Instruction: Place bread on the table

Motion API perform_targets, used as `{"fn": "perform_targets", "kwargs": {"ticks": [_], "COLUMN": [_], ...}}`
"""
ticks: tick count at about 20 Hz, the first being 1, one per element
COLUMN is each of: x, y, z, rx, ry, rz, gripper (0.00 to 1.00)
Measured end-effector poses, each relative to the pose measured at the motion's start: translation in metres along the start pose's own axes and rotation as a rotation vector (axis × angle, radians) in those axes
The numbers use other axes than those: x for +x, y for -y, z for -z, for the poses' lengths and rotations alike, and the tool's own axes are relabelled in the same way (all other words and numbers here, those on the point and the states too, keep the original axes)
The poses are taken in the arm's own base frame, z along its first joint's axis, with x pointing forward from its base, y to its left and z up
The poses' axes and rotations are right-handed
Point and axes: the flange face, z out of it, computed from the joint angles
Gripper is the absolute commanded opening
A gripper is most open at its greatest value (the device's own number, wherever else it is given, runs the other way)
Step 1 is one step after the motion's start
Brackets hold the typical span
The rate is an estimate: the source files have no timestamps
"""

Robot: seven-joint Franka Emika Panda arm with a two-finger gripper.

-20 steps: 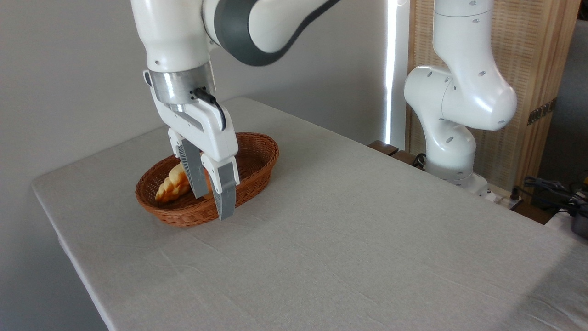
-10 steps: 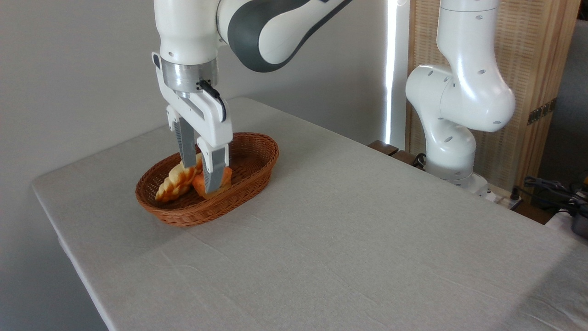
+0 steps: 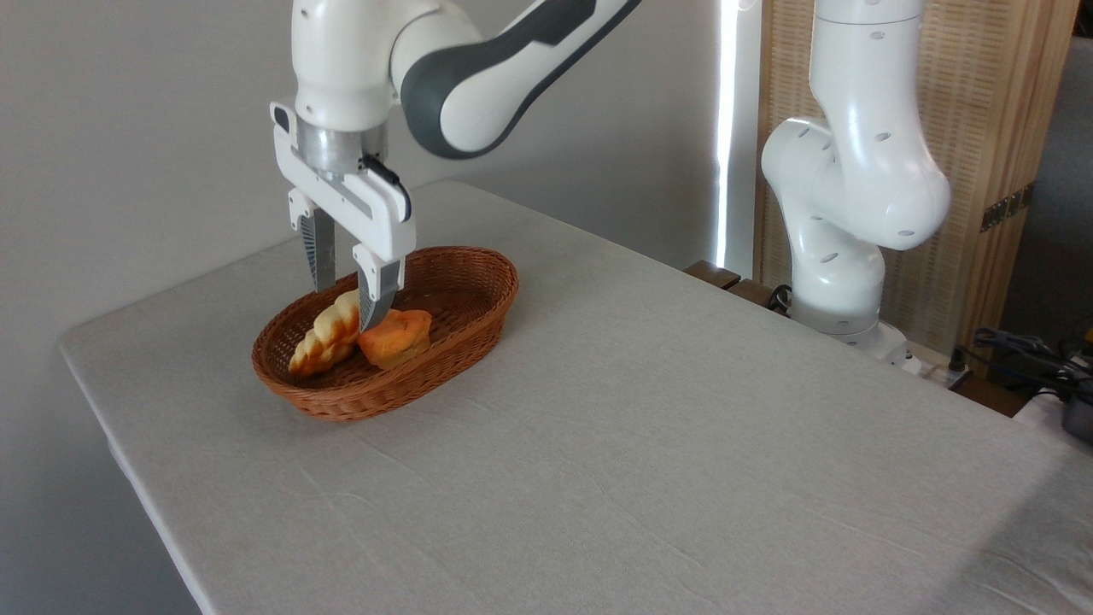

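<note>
Two baked pieces lie in the basket (image 3: 444, 333) near the bench's (image 3: 640, 444) far left corner: the bread (image 3: 324, 335) on the left, a bun (image 3: 394, 336) touching it. Jaws (image 3: 343, 305) hang spread apart above the bread, gripping nothing.

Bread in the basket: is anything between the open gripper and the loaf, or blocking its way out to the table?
Nothing visible lies between the gripper and the braided bread. An orange-brown bun sits close beside the loaf on its right. To reach the table, the loaf must clear the wicker basket rim.
</note>
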Motion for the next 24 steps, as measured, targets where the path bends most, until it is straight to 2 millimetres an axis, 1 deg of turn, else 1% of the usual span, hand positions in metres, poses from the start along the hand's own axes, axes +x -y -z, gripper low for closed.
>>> {"fn": "perform_targets", "kwargs": {"ticks": [2, 4, 5, 6, 7, 8, 9, 10, 11, 12, 24], "x": [0.003, 0.006, 0.007, 0.008, 0.008, 0.009, 0.010, 0.012, 0.013, 0.013, 0.013], "y": [-0.001, 0.004, 0.005, 0.005, 0.005, 0.005, 0.005, 0.006, 0.006, 0.005, 0.005], "z": [-0.016, -0.025, -0.028, -0.030, -0.033, -0.036, -0.038, -0.041, -0.044, -0.047, -0.049], "rx": [-0.006, -0.009, -0.008, -0.008, -0.009, -0.007, -0.004, 0.000, 0.002, 0.002, 0.002], "ry": [-0.004, -0.028, -0.036, -0.037, -0.036, -0.040, -0.050, -0.060, -0.066, -0.068, -0.067], "rz": [0.009, 0.026, 0.030, 0.030, 0.029, 0.029, 0.029, 0.029, 0.029, 0.028, 0.027], "gripper": [1.00, 0.99, 0.94, 0.87, 0.78, 0.61, 0.36, 0.17, 0.08, 0.02, 0.03]}}
